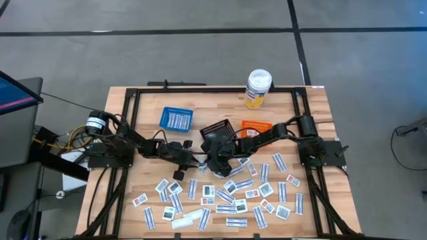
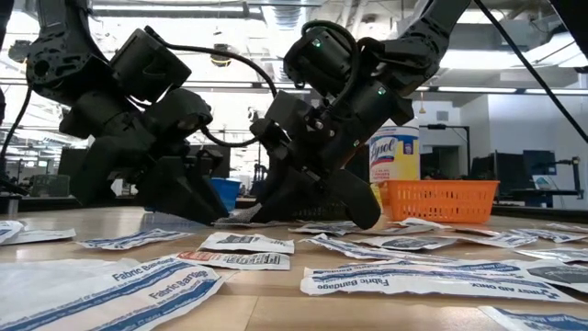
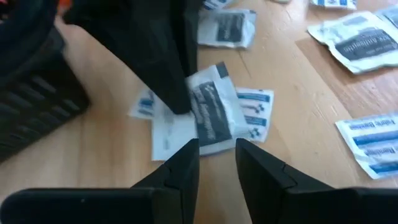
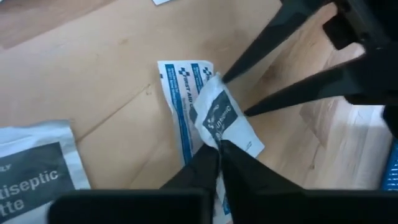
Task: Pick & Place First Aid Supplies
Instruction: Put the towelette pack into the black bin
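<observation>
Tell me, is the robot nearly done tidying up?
No. The blue basket already holds some packets. The right end effector is shut on a small dark-printed packet, with the open left end effector beside it. Dozens of packets are left on the table.

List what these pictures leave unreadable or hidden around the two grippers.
- High view: the packet pinched by the right gripper is small and partly hidden between the grippers.
- Low view: both grippers' fingertips show only as dark points near the table top.
- Left wrist view: print on the packets ahead of the left gripper is blurred; the other arm's finger covers part.
</observation>
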`<state>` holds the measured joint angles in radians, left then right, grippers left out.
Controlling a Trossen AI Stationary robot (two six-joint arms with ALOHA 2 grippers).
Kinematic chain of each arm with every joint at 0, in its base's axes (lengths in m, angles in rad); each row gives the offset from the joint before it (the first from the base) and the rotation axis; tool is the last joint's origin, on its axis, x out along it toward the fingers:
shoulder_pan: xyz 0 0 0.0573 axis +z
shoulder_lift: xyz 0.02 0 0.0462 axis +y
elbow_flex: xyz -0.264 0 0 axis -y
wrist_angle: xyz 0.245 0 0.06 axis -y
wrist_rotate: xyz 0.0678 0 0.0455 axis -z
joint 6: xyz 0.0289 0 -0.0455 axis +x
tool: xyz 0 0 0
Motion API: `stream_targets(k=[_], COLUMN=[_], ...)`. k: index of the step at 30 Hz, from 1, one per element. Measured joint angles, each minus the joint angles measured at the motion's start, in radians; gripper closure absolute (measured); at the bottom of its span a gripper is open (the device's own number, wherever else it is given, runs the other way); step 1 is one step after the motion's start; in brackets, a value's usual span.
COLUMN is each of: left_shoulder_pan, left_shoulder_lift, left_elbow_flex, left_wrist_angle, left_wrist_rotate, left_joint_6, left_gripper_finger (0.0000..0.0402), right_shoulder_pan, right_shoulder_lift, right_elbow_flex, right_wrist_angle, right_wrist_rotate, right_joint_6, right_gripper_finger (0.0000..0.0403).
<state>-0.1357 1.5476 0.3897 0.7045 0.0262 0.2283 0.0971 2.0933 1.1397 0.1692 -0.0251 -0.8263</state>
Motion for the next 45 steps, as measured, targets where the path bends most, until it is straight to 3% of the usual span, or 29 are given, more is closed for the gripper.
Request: stream_targets(k=[5, 9, 13, 20, 24, 28, 32, 39, 42, 45], left_shoulder_pan=[-0.009, -0.008, -0.009, -0.009, -0.009, -0.009, -0.006, 0.066, 0.1, 0.126], left_shoulder_lift=[-0.118, -0.244, -0.343, -0.412, -0.409, -0.409, -0.408, -0.408, -0.408, -0.408], left_elbow_flex=[0.0, 0.0, 0.0, 0.0, 0.0, 0.0, 0.0, 0.0, 0.0, 0.0], left_wrist_angle=[0.005, -0.04, -0.089, -0.15, -0.151, -0.145, -0.101, -0.05, -0.045, -0.03], left_wrist_rotate=[-0.075, -0.087, -0.085, -0.084, -0.082, -0.094, -0.229, -0.277, -0.275, -0.207], left_joint_6=[0.0, 0.0, 0.0, -0.001, -0.001, 0.038, 0.17, 0.201, 0.201, 0.201], left_gripper_finger=[0.0296, 0.0296, 0.0296, 0.0296, 0.0296, 0.0296, 0.0293, 0.0262, 0.0245, 0.0229], right_shoulder_pan=[0.005, 0.029, 0.054, 0.077, 0.023, -0.077, -0.149, -0.198, -0.199, -0.191], right_shoulder_lift=[-0.003, -0.054, -0.167, -0.42, -0.494, -0.508, -0.477, -0.466, -0.466, -0.466], right_elbow_flex=[0.0, -0.004, -0.001, 0.003, -0.053, -0.171, -0.224, -0.217, -0.217, -0.217], right_wrist_angle=[-0.002, -0.067, -0.15, -0.333, -0.323, -0.14, 0.134, 0.167, 0.164, 0.163], right_wrist_rotate=[0.011, 0.125, 0.233, 0.237, 0.232, 0.128, -0.052, -0.071, -0.117, -0.146], right_joint_6=[-0.011, -0.011, 0.056, 0.26, 0.316, 0.397, 0.519, 0.798, 0.797, 0.794], right_gripper_finger=[0.0389, 0.0399, 0.04, 0.0401, 0.0402, 0.0402, 0.0402, 0.0402, 0.0402, 0.0402])
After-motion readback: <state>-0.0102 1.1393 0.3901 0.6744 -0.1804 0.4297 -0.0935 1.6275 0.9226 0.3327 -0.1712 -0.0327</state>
